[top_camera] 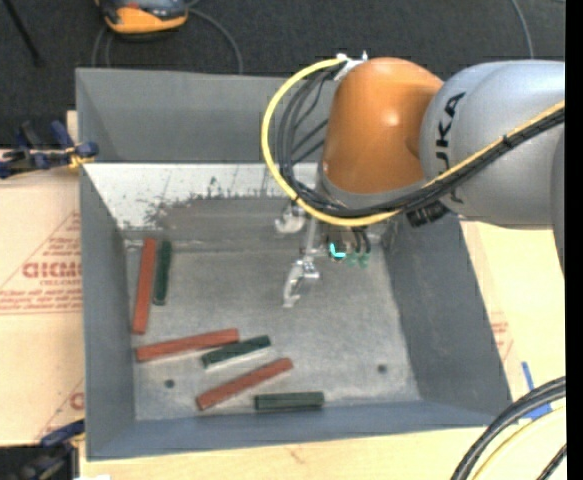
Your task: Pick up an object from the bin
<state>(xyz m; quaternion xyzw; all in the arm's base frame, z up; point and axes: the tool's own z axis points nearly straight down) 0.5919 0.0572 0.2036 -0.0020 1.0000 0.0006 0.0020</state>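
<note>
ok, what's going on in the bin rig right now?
The KUKA arm's gripper hangs over a bare patch of floor near the middle of the grey metal bin, carrying nothing that I can see. The things in the bin are flat sticks, all lying clear of it. A long red-brown stick and a short dark green stick lie side by side at the left. A loose group of four more sticks lies along the near edge. Nothing is picked yet.

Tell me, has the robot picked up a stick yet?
Not yet. Done: the jaws are down inside the bin, over bare floor near its middle. In hand: nothing lifted; the red sticks and green sticks all lie flat at the left and front. Left: move over one, grip it, lift it.
</note>
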